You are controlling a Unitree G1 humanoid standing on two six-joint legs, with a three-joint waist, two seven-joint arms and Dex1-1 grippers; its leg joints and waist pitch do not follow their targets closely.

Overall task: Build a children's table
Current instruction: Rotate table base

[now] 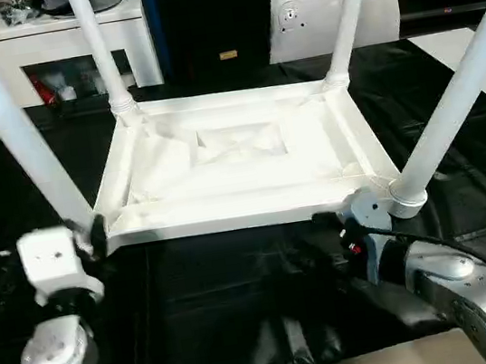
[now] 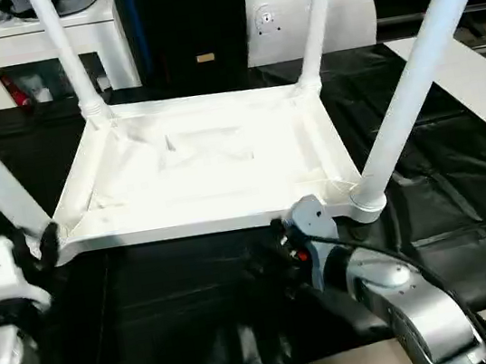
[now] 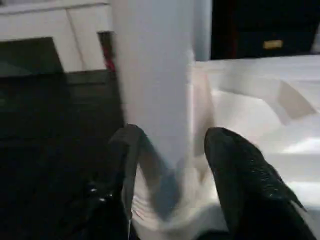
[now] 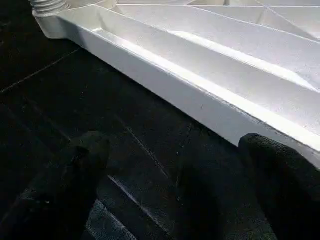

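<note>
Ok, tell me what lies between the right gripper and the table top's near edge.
Only bare black cover, seen in the right wrist view: the open right gripper faces the table top.

Bare black cover [image 4: 150, 165] lies open ahead of the right gripper [image 4: 170, 170]; the table's rim [image 4: 210, 107] bars the way beyond. A leg [image 3: 152, 85] fills the left gripper's [image 3: 172, 175] gap.

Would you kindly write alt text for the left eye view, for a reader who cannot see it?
A white children's table lies upside down on a black-covered work surface, four legs pointing up. The left gripper sits at its near left corner, the right gripper near its right.
</note>
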